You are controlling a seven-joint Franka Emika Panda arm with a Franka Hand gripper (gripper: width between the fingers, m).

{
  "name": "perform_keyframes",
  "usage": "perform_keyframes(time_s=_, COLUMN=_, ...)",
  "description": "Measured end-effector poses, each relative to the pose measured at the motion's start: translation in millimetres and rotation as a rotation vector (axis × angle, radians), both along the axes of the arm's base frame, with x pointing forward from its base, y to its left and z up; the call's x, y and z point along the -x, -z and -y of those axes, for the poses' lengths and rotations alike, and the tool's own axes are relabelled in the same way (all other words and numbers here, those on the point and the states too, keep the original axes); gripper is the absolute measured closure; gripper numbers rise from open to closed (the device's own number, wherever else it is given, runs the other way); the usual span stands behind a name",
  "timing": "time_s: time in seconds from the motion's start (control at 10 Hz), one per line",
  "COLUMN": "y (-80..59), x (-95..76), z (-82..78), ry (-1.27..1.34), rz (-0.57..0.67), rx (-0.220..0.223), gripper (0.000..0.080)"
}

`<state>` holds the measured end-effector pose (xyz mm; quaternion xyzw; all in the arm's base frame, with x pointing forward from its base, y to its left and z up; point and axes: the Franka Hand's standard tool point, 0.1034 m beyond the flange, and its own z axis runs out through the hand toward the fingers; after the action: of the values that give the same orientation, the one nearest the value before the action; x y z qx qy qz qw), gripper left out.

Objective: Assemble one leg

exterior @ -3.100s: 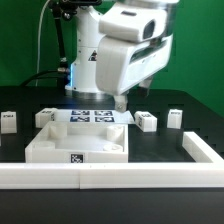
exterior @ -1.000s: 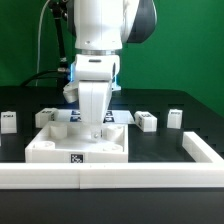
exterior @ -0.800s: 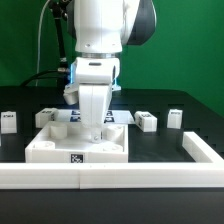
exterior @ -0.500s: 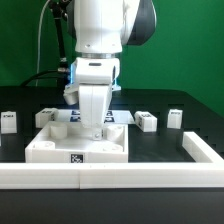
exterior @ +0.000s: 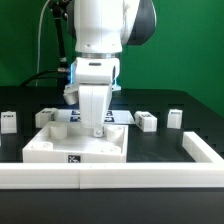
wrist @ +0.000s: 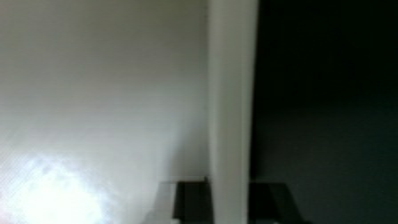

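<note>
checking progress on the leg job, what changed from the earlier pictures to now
The arm swung from leaning toward the exterior view's right to upright, and its fingers came down over the white panel; in the last second it hardly moved. Nothing visibly picked up or released. The loose legs stayed put; the panel shifted slightly left.

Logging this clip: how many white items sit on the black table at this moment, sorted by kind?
Small white rectangular plastic posts with tags: 4
Large white square panel with raised rim: 1
Thin flat white marker board, partly hidden: 1
White L-shaped border rail: 1
Total: 7
</note>
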<state>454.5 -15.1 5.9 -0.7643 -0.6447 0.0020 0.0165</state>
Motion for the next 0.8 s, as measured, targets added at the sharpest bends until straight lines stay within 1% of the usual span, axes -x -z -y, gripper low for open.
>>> perform_keyframes(time_s=0.3, y=0.0, x=0.0, z=0.0, ry=0.0, rz=0.0, rx=0.0, gripper=0.0742)
perform_keyframes(time_s=0.4, y=-0.1, x=-0.2, z=1.5, ry=-0.037, rz=0.001, rx=0.0, gripper=0.0742)
perform_keyframes(time_s=0.5, y=-0.4, x=-0.7, z=6.8, ry=-0.114, rz=0.003, rx=-0.003, gripper=0.0742)
perform_keyframes(time_s=0.6, y=-0.3, x=-0.4, z=7.1, ry=-0.154, rz=0.002, rx=-0.003, gripper=0.0741)
perform_keyframes(time_s=0.8, y=-0.2, x=-0.2, z=1.0, ry=-0.192, rz=0.003, rx=-0.001, gripper=0.0741)
